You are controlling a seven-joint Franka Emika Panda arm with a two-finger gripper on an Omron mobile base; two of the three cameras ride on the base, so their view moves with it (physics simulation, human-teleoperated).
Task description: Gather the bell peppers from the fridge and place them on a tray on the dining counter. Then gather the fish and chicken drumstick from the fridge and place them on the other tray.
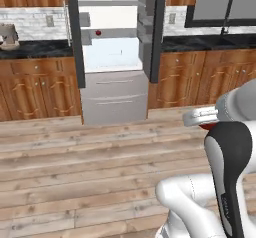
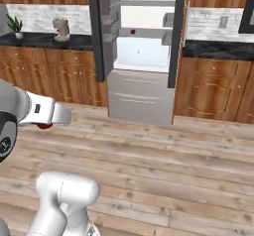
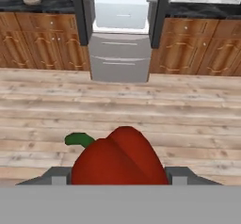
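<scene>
A red bell pepper [image 3: 120, 158] with a green stem [image 3: 79, 139] sits between my gripper's [image 3: 120, 177] two dark fingers [image 3: 57, 176], which are shut on its sides. In the base views the hand [image 1: 201, 116] hangs over the wooden floor, and a sliver of the red pepper [image 1: 205, 127] shows under it; the same sliver of pepper [image 2: 44, 126] shows in the right base view. The fridge [image 1: 112, 52] stands open across the floor, well away from the hand. A small red thing [image 1: 98, 32] lies on a fridge shelf, too small to identify.
The fridge's dark doors [image 1: 75, 37] swing out to both sides above its grey drawers [image 1: 114, 96]. Wooden cabinets [image 1: 35, 89] under a dark counter [image 2: 44, 40] flank it, with a coffee machine [image 2: 61, 29] and a plant [image 2: 16, 26]. Bare plank floor [image 1: 90, 172] lies between.
</scene>
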